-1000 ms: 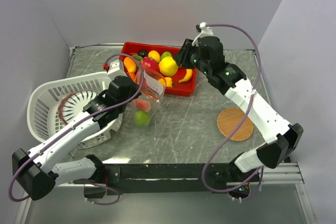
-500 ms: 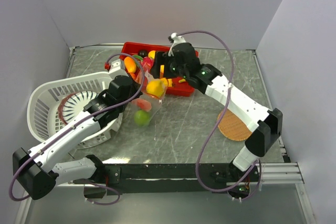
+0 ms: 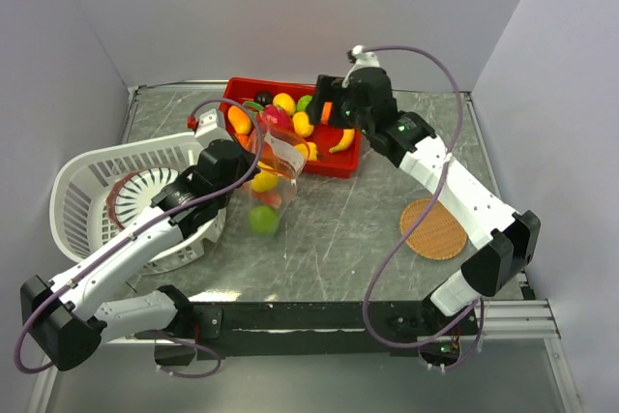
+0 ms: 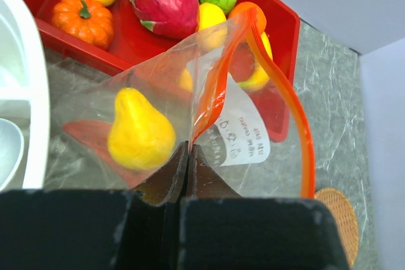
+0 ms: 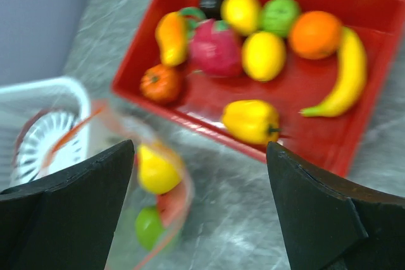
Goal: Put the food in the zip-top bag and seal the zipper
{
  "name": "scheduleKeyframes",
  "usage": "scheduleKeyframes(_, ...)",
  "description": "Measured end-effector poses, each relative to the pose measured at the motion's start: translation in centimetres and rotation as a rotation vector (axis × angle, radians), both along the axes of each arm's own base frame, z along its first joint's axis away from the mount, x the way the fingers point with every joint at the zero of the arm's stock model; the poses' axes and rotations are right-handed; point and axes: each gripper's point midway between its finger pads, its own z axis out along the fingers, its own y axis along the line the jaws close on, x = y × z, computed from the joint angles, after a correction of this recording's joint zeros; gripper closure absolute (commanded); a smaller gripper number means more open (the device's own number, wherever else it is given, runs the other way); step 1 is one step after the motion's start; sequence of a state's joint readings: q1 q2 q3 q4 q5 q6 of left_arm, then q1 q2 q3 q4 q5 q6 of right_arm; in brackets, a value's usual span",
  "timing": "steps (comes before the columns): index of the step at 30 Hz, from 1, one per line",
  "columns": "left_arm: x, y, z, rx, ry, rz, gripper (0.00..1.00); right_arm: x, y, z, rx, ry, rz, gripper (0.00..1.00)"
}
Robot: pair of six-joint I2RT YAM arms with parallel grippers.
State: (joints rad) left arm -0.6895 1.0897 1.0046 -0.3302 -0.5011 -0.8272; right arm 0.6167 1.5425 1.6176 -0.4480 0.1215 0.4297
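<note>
Left gripper point(image 4: 188, 150) clamped tight on zipper point(image 4: 297, 131), holding zip-top bag point(image 4: 82, 99) mouth-up beside white basket point(image 3: 87, 191). Film thin, floppy, slick; strip judged only firm hold. Yellow pear-shaped piece point(image 4: 140, 132) inside bag. Right gripper point(image 5: 201, 150) spread wide, empty, above bag-tray gap. Remaining food in red tray point(image 5: 142, 49): probably light, glossy, prone to roll; grip across middle.

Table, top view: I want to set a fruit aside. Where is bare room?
Bare table lies between the zip-top bag and the woven coaster, and along the near edge. Crowded: the red tray and the white basket side.
</note>
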Motion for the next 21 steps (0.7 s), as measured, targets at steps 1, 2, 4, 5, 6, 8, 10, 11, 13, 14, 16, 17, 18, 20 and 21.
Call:
scheduleKeyframes(1, -0.1, 0.2, 0.1, -0.002, -0.003, 0.007, 0.99, 0.6, -0.7, -0.4, 0.0, 0.008, -0.021, 0.09)
scheduleKeyframes(2, -0.1, 0.4, 0.3, -0.003, -0.005, 0.015, 0.99, 1.4, -1.4, -1.0, -0.005, 0.021, -0.042, 0.09)
scheduleKeyframes(4, -0.3, 0.7, 0.6, -0.005, -0.013, 0.024, 0.99, 3.1, -2.4, -2.6, -0.014, 0.048, -0.079, 0.09)
scheduleKeyframes(5, -0.3, 0.8, 0.7, -0.006, -0.016, 0.026, 0.99, 3.7, -2.3, -3.8, -0.023, 0.071, -0.081, 0.08)
scheduleKeyframes(6, -0.4, 0.9, 0.8, -0.007, -0.018, 0.027, 0.99, 4.5, -2.3, -5.2, -0.033, 0.098, -0.085, 0.07)
scheduleKeyframes(8, -0.5, 1.0, 1.0, -0.01, -0.021, 0.028, 0.99, 5.8, -1.4, -8.5, -0.059, 0.16, -0.07, 0.06)
scheduleKeyframes(10, -0.5, 1.0, 1.0, -0.01, -0.021, 0.028, 0.99, 6.7, -0.4, -11.8, -0.088, 0.227, -0.051, 0.06)
scheduleKeyframes(11, -0.5, 1.0, 1.0, -0.009, -0.02, 0.028, 0.99, 7.1, -0.1, -13.1, -0.098, 0.251, -0.045, 0.05)
scheduleKeyframes(13, -0.6, 1.0, 0.8, -0.005, -0.016, 0.027, 0.99, 7.7, 0.6, -16.4, -0.125, 0.313, -0.033, 0.05)
scheduleKeyframes(14, -0.6, 1.1, 0.8, -0.004, -0.014, 0.027, 0.99, 7.7, 0.8, -17.3, -0.133, 0.329, -0.029, 0.05)
scheduleKeyframes(16, -0.6, 1.1, 0.7, -0.002, -0.012, 0.027, 0.99, 7.3, 0.9, -19.4, -0.157, 0.378, -0.022, 0.05)
scheduleKeyframes(17, -0.6, 1.1, 0.7, -0.002, -0.012, 0.027, 0.99, 7.2, 0.9, -20.1, -0.164, 0.392, -0.02, 0.05)
scheduleKeyframes(18, -0.6, 1.1, 0.7, -0.002, -0.012, 0.027, 0.99, 7.1, 1.1, -20.6, -0.169, 0.404, -0.015, 0.05)
scheduleKeyframes(20, -0.6, 1.1, 0.7, -0.002, -0.012, 0.027, 0.99, 6.9, 1.5, -21.2, -0.169, 0.416, -0.003, 0.08)
scheduleKeyframes(21, -0.6, 1.1, 0.7, -0.002, -0.012, 0.027, 0.99, 6.8, 1.8, -21.4, -0.167, 0.422, 0.006, 0.1)
